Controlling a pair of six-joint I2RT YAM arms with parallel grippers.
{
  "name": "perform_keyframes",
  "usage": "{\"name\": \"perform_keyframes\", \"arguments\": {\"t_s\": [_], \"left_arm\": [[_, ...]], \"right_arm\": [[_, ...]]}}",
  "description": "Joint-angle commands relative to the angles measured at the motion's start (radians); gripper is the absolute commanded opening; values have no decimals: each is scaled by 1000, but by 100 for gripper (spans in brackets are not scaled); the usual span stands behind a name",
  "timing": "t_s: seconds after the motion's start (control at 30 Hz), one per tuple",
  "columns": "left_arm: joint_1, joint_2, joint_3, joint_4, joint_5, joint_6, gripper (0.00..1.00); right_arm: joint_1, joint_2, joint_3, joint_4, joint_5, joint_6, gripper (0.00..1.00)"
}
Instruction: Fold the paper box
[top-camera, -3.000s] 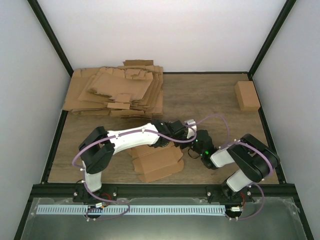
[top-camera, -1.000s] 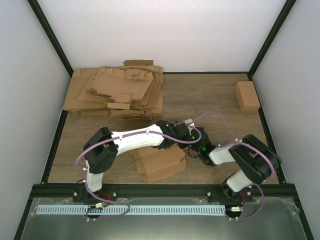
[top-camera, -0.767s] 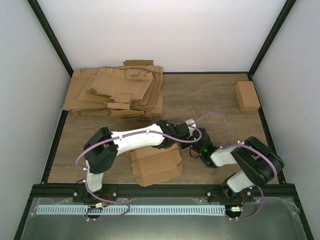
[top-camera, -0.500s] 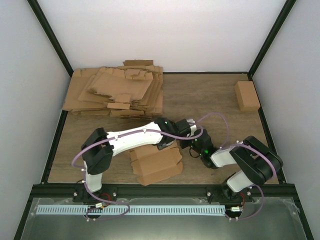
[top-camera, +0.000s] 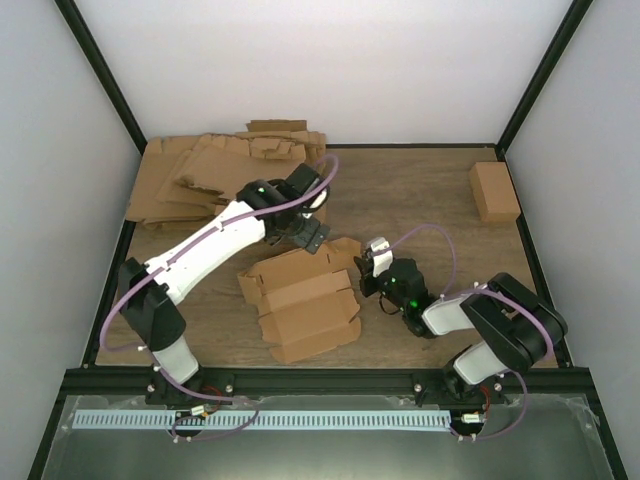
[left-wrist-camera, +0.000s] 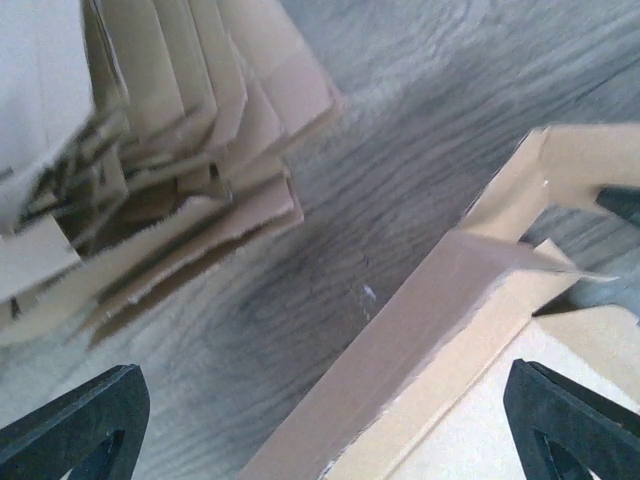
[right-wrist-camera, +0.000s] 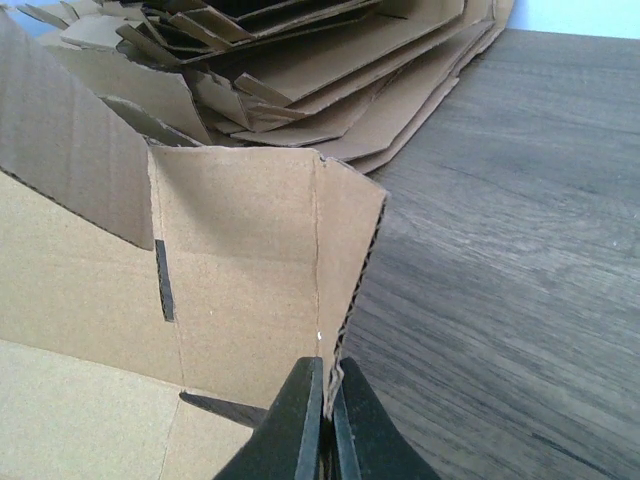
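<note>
Where the top camera looks down, the box (top-camera: 300, 300) lies on the table (top-camera: 420, 200) near the front, between the two arms. It is a brown die-cut sheet creased into panels, with its flaps partly raised. The right gripper (top-camera: 364, 268) meets its right edge. The left gripper (top-camera: 315, 236) hangs just past its far edge, near the heap (top-camera: 220, 175) at the back left. A small carton (top-camera: 494, 190) sits well apart at the back right.

From the left wrist, the fingers (left-wrist-camera: 70, 425) stand wide apart, released and holding nothing. A raised fold of the box (left-wrist-camera: 450, 300) runs between them, one corner flap bent up. The ragged edges of the heap (left-wrist-camera: 150, 150) lie beyond.

From the right wrist, the right gripper (right-wrist-camera: 325, 400) is clenched on the upright corrugated edge of a side panel of the box (right-wrist-camera: 240, 270). That panel shows a slit and a vertical crease. The heap (right-wrist-camera: 300, 60) lies behind it.
</note>
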Motion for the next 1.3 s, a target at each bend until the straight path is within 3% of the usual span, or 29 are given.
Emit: {"name": "perform_keyframes", "arguments": {"t_s": [0.0, 0.1, 0.4, 0.57, 0.97, 1.13, 1.27], "left_arm": [[94, -59, -100, 50, 169, 5, 98], [113, -87, -159, 50, 247, 108, 94], [54, -146, -300, 98, 128, 199, 87], [46, -115, -323, 120, 16, 211, 61], [-54, -90, -341, 139, -120, 208, 32], [-140, -71, -333, 150, -240, 221, 5], [-188, -79, -332, 152, -331, 229, 4]], "right_arm": [[9, -28, -2, 44, 7, -36, 1], [9, -30, -1, 40, 7, -37, 1], [9, -24, 9, 37, 14, -42, 1], [9, -30, 11, 34, 21, -47, 1], [9, -24, 41, 1, 54, -40, 1], [9, -10, 58, -12, 59, -35, 1], [6, -8, 78, -73, 76, 7, 8]]}}
